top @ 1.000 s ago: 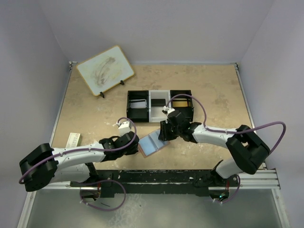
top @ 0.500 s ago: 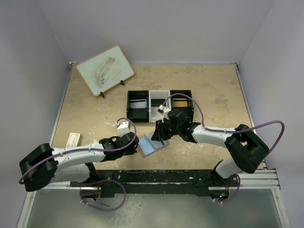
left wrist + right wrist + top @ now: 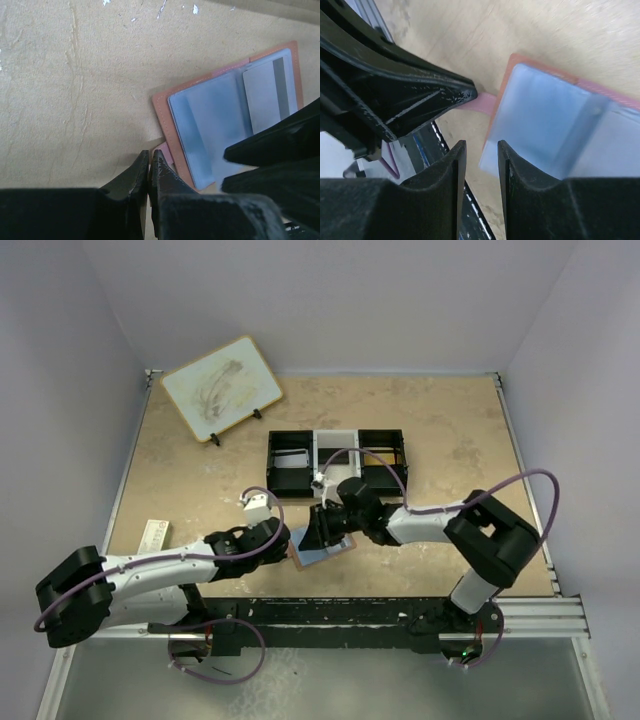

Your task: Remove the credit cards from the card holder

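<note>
The card holder (image 3: 220, 112) lies open on the table, reddish-brown rim up, grey-blue slots showing. A pale credit card (image 3: 267, 92) with a dark stripe sits in its far slot. My left gripper (image 3: 150, 156) is shut, its tips down at the holder's left corner, against a pink tab (image 3: 166, 149). My right gripper (image 3: 481, 146) hovers over the holder's near-left corner (image 3: 540, 125), jaws a narrow gap apart with nothing between them. From above, the right gripper (image 3: 318, 532) covers much of the holder (image 3: 325, 552), and the left gripper (image 3: 288, 543) is right beside it.
A black-white-black three-compartment tray (image 3: 385, 435) stands just behind the grippers. A white-and-tan board (image 3: 222, 388) leans at the back left. A small white item (image 3: 153, 534) lies near the left edge. The metal rail (image 3: 400, 612) runs along the near edge.
My right gripper has swung left and nearer across the holder, ending close to the left gripper, and its jaws narrowed slightly. The left gripper stayed put and shut.
</note>
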Motion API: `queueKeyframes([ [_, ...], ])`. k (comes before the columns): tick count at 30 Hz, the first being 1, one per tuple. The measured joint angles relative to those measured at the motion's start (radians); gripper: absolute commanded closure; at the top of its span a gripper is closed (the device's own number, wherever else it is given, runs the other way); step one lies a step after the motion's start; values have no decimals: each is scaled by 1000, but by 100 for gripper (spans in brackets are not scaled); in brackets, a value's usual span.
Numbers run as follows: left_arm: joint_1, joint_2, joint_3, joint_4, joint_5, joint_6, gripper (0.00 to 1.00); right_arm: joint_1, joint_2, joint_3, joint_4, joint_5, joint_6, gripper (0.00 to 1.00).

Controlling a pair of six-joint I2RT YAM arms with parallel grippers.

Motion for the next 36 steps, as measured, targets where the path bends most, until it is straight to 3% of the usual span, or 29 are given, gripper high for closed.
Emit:
queueKeyframes([
  [6,0,-18,0,-11,-16,-7,99,68,59,18,9,-14,17,61],
  [12,0,-64,0,-45,-39,-21,72,62,-94,21,-84,34,2,47],
  [18,0,-131,23,-140,-85,-17,46,14,-333,11,-233,258,8,45],
  [21,0,-143,85,-178,-121,37,40,-19,-418,-54,-254,345,57,45],
  [24,8,-102,163,-152,-139,127,38,-26,-496,-188,-247,389,146,44],
  [28,61,64,243,-50,-89,256,38,-25,-543,-360,-216,388,258,42],
  [36,111,278,259,103,70,391,38,-25,-550,-420,-168,382,356,39],
])
